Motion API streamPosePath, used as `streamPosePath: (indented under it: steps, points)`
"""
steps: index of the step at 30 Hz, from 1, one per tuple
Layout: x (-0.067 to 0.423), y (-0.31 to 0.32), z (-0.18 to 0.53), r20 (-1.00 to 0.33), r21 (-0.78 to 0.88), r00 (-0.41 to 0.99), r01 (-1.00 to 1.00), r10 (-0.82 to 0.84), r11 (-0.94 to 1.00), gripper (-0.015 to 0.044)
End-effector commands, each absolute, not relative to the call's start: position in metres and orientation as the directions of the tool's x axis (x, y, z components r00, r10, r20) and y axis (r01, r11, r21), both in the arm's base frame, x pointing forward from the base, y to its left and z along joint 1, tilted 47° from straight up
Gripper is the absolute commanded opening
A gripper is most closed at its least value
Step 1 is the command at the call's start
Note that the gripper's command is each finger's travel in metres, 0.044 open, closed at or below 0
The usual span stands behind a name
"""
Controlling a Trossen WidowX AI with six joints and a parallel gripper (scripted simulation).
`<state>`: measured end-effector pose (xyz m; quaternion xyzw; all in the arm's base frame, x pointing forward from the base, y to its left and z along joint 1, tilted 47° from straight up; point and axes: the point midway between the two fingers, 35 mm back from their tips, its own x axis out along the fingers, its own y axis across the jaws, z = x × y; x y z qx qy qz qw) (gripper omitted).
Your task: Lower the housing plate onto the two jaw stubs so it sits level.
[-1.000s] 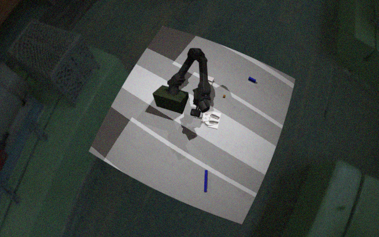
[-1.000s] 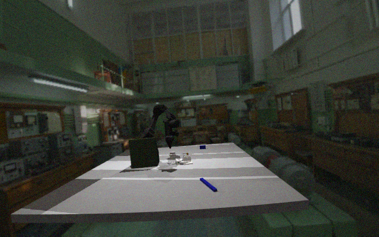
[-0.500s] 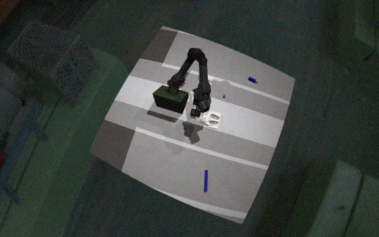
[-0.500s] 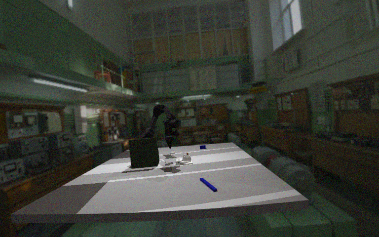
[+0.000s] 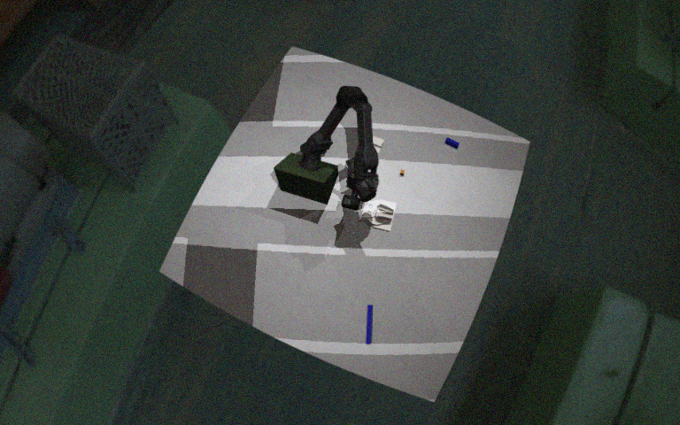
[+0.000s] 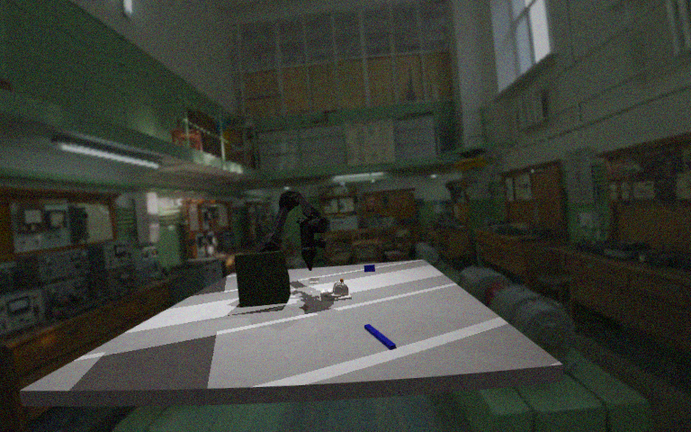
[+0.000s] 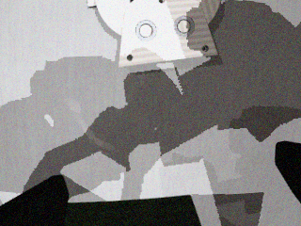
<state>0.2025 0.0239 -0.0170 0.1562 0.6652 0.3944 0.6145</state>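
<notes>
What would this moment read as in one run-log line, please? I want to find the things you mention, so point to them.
gripper [image 5: 357, 204] [image 6: 309, 266]: open, empty | white plate [image 7: 166, 42]: ungripped | blue bar [image 5: 369, 324] [image 6: 379, 336]: lying apart

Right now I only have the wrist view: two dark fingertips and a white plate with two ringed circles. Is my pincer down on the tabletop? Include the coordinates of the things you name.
Observer: No. In the exterior view, the pincer [image 5: 357, 200] [image 6: 309, 265] [image 7: 173, 171] hangs above the tabletop [image 5: 320, 295] [image 6: 285, 356] [image 7: 14, 61].

Operator: Any long loose part outside my picture?

Observer: Yes, a long blue bar [image 5: 369, 324] [image 6: 379, 337] lies near the front edge in the exterior view.

Operator: Anything small beyond that?

Observer: The top view shows a tiny orange piece [image 5: 402, 173] [image 6: 341, 280], apart from the white plate [image 5: 388, 225] [image 7: 160, 44].
</notes>
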Motion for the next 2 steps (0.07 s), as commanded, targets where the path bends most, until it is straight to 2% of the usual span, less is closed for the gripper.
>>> streamPosePath:
  steps: [1,2]
  points:
    - [0.2018,0.0237,-0.0168,-0.695,0.716,-0.199,-0.279,0.691,0.640,0.0440]
    - [0.2018,0.0237,-0.0168,-0.695,0.716,-0.199,-0.279,0.691,0.640,0.0440]
